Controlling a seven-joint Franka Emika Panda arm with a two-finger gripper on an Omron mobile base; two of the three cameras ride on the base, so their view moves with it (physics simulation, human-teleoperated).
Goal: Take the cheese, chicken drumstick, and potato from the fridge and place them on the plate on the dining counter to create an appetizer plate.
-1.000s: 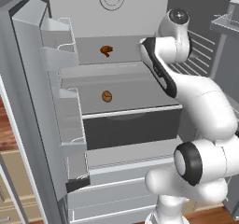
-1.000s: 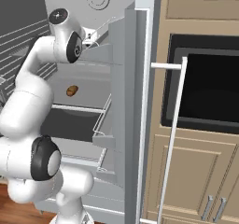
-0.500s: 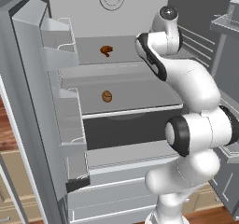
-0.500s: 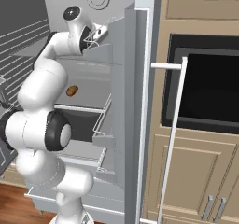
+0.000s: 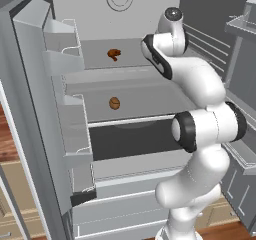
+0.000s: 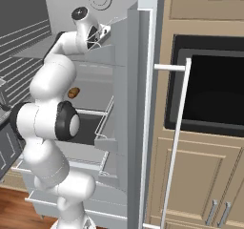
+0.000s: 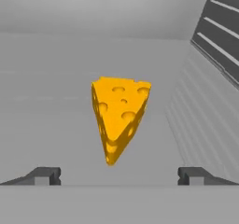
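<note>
Gripper (image 7: 119, 174) jaws spread wide, nothing held, inside the fridge (image 5: 45, 114). Cheese (image 7: 119, 115) sits on the shelf at 12 o'clock from the fingertips, apart from both. Drumstick (image 5: 114, 54) upper shelf, potato (image 5: 114, 103) 1 shelf lower.

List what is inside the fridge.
Inside the fridge: a drumstick on the upper shelf, a potato on the shelf below, and cheese ahead of the open fingers. The arm covers the shelves' right side.
</note>
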